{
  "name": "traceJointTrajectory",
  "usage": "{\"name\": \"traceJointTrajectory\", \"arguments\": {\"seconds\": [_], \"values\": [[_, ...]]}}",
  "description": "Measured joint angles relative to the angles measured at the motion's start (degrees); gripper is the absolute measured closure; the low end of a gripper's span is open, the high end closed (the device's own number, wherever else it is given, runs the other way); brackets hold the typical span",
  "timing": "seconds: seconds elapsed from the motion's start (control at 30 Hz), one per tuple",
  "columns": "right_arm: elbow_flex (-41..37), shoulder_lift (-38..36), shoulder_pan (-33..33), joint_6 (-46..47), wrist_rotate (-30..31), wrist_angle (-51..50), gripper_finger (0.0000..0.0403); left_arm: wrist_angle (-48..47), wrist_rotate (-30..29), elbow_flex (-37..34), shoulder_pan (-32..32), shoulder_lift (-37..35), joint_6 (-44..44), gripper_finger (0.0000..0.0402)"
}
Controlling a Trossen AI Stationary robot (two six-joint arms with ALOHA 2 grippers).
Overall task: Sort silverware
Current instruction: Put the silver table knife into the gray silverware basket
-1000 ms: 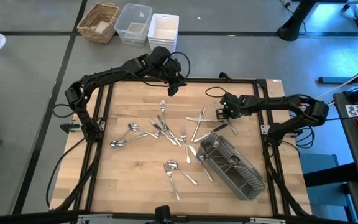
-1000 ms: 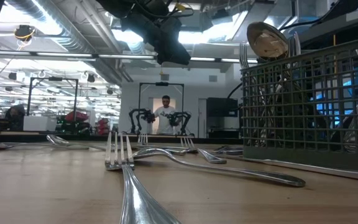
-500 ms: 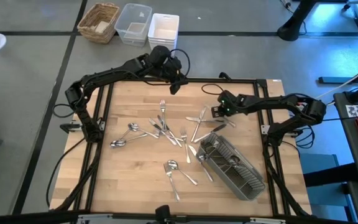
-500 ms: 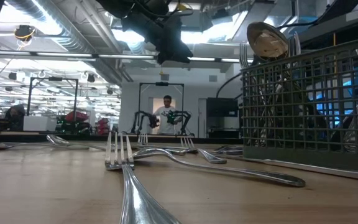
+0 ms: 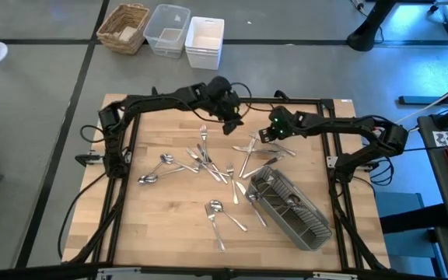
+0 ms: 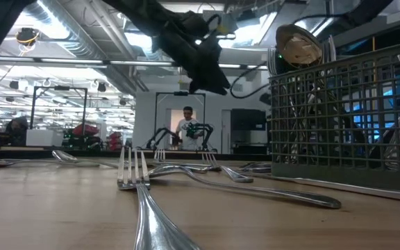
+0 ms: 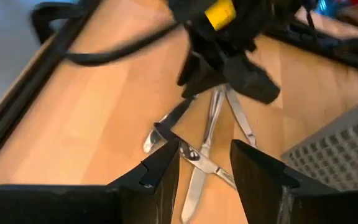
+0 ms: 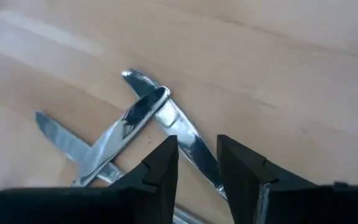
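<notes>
The silverware (image 5: pixel 208 159), forks, spoons and knives, lies scattered flat on the wooden table. A few knives lie crossed (image 5: pixel 251 148) toward the far right; they also show in the right wrist view (image 8: pixel 135 115) and the left wrist view (image 7: pixel 204 143). My left gripper (image 5: pixel 232 122) hangs open and empty above the table, just left of those knives (image 6: pixel 207 69). My right gripper (image 5: pixel 267 135) is open right over the crossed knives, its fingers (image 8: pixel 160 165) just above them, holding nothing. The grey caddy (image 5: pixel 290 206) lies at the right with cutlery in it (image 6: pixel 298 45).
A wicker basket (image 5: pixel 124 27), a clear tub (image 5: pixel 167 29) and a white tub (image 5: pixel 204 39) stand beyond the far edge. Two spoons (image 5: pixel 158 167) lie at the left, a fork and spoon (image 5: pixel 216 214) toward the near edge. A person (image 6: pixel 186 128) stands in the room behind.
My left gripper has moved toward the table's right and near side, coming down closer to the crossed knives. My right gripper has moved a little toward the table's left and far edge, over the crossed knives. One knife under my right gripper has turned; the rest of the silverware has stayed where it was.
</notes>
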Motion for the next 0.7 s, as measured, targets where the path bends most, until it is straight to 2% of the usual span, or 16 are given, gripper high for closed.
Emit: {"name": "traceJointTrajectory", "arguments": {"seconds": [0.1,0.2,0.33,0.43,0.6,0.7], "values": [[5.55,-0.03,0.00,-4.26,0.22,-8.67,0.0291,3.56,0.15,0.00,-0.93,1.99,3.49,0.0265],[12.59,-0.07,0.00,-8.87,2.60,-19.77,0.0291,6.16,1.51,0.00,-1.59,4.09,2.60,0.0265],[22.82,-0.07,0.00,-14.08,10.13,-34.65,0.0291,6.53,5.28,0.00,-2.23,6.70,0.70,0.0265],[30.59,-0.10,0.00,-17.00,17.27,-43.39,0.0291,4.64,6.03,0.00,-2.93,7.62,-1.21,0.0265],[42.19,-0.12,0.00,-21.07,27.09,-51.13,0.0291,-3.08,6.16,0.00,-4.72,7.71,-5.22,0.0265],[47.72,-0.15,0.00,-24.04,29.94,-51.45,0.0291,-3.89,6.06,0.00,-6.26,7.79,-12.48,0.0265]]}}
